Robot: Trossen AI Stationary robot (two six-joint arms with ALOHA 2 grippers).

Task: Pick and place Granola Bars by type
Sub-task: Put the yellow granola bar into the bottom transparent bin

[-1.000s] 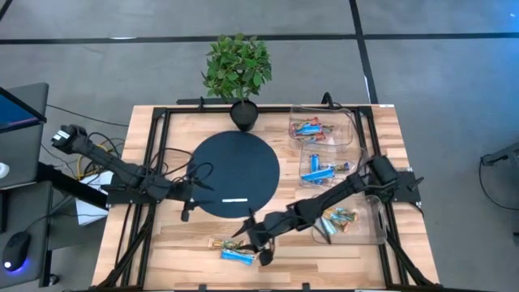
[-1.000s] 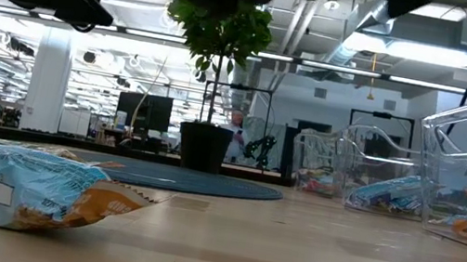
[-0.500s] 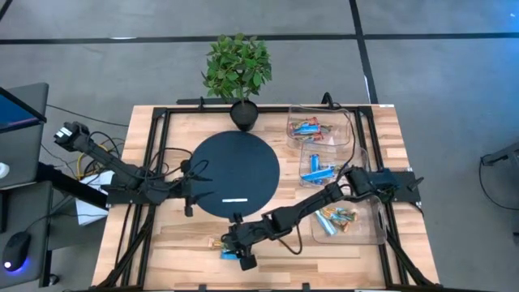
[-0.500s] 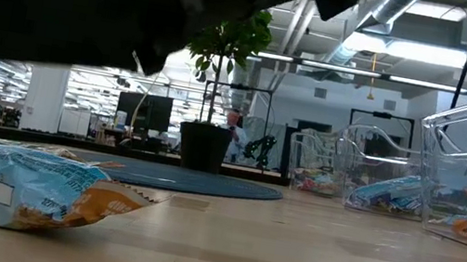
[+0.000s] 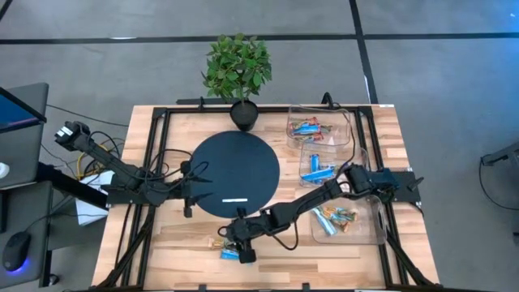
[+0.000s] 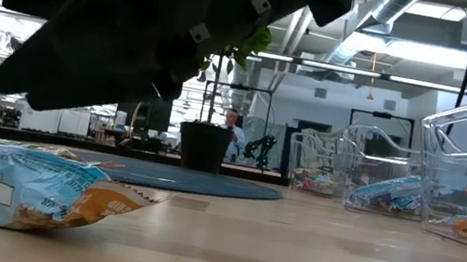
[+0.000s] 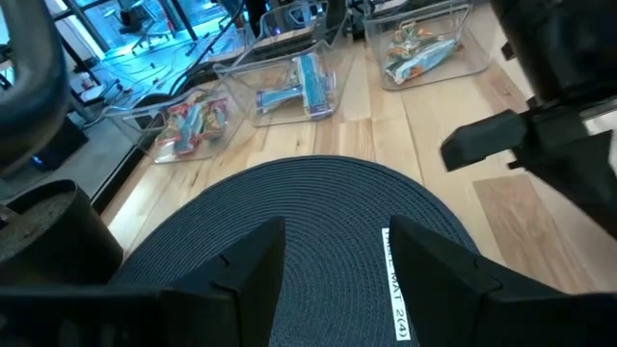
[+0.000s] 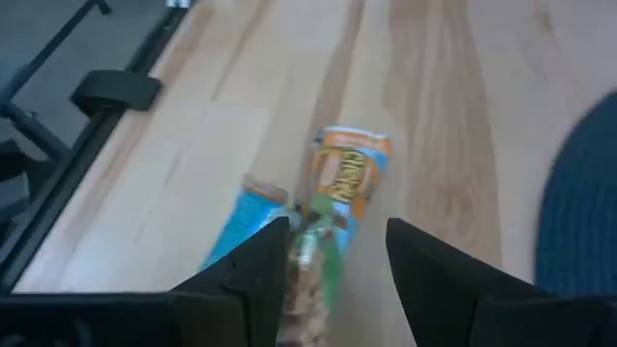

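Two loose Granola Bars lie flat on the wood near the table's front edge: a green-yellow-brown bar (image 8: 339, 198) and a bright blue bar (image 8: 241, 226) side by side. In the high view they are the green bar (image 5: 220, 242) and the blue bar (image 5: 230, 255). My right gripper (image 8: 333, 275) hangs open just above them, slanting down, its fingers on either side of the green bar's near end. In the low view the blue bar (image 6: 13, 190) lies clear below the dark gripper. My left gripper (image 7: 333, 275) waits open over the left edge of the round dark mat (image 5: 235, 174).
Three clear bins stand along the right side: the far bin (image 5: 320, 128) with red-orange and blue bars, the middle bin (image 5: 323, 168) with blue bars, and the near bin (image 5: 347, 219) with green ones. A thin white strip (image 5: 234, 199) lies on the mat. A potted plant (image 5: 238, 69) stands at the far edge.
My right gripper has gone toward the table's left edge and down, tipping its fingers further downward, and now stands over the two loose bars. Its fingers have stayed open. The bars have not moved.
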